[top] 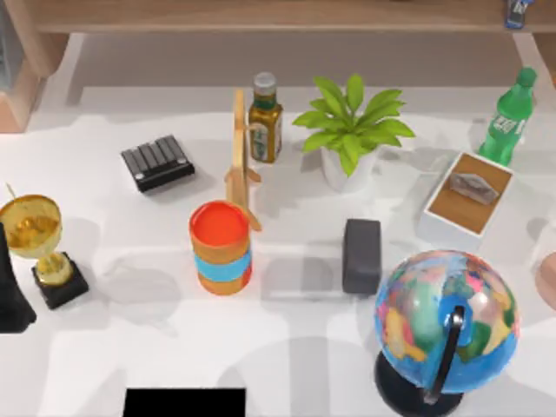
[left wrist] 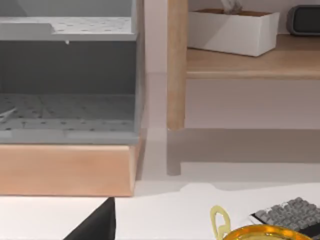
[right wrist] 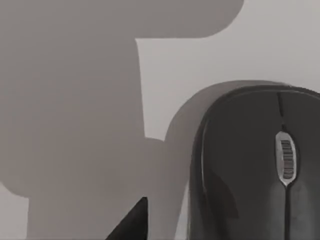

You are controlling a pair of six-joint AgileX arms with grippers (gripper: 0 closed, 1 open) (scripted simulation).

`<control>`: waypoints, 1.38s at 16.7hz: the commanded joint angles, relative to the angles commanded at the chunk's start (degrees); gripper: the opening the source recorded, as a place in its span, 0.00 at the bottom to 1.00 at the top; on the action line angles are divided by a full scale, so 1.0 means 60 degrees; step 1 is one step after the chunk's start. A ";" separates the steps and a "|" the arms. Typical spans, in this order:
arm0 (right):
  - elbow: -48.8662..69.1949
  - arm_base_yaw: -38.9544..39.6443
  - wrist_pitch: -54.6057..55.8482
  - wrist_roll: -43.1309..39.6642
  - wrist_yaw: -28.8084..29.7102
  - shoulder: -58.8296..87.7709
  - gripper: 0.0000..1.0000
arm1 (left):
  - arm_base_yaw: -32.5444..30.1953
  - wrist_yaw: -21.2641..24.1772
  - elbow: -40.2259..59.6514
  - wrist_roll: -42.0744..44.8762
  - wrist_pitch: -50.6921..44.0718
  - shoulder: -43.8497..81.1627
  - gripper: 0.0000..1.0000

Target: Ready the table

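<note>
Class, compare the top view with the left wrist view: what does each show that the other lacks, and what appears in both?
Top view alone: the globe, the plant, the green bottle, the oil bottle, the orange cup and a dark block.

Left wrist view alone: a white box on the shelf.

Both: the white table, the gold trophy, the dark keyboard and a grey perforated rack on a wooden base.
</note>
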 joint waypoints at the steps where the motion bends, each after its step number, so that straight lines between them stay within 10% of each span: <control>1: 0.0000 0.0000 0.0000 0.0000 0.0000 0.0000 0.55 | 0.0000 0.0000 0.0000 0.0000 0.0000 0.0000 1.00; 8: 0.0000 0.0000 0.0000 0.0000 0.0000 0.0000 0.02 | 0.0000 0.0000 0.0000 0.0000 0.0000 0.0000 1.00; 23: -0.0126 -0.0142 -0.0563 0.0501 0.0177 -0.1023 0.00 | 0.0000 0.0000 0.0000 0.0000 0.0000 0.0000 1.00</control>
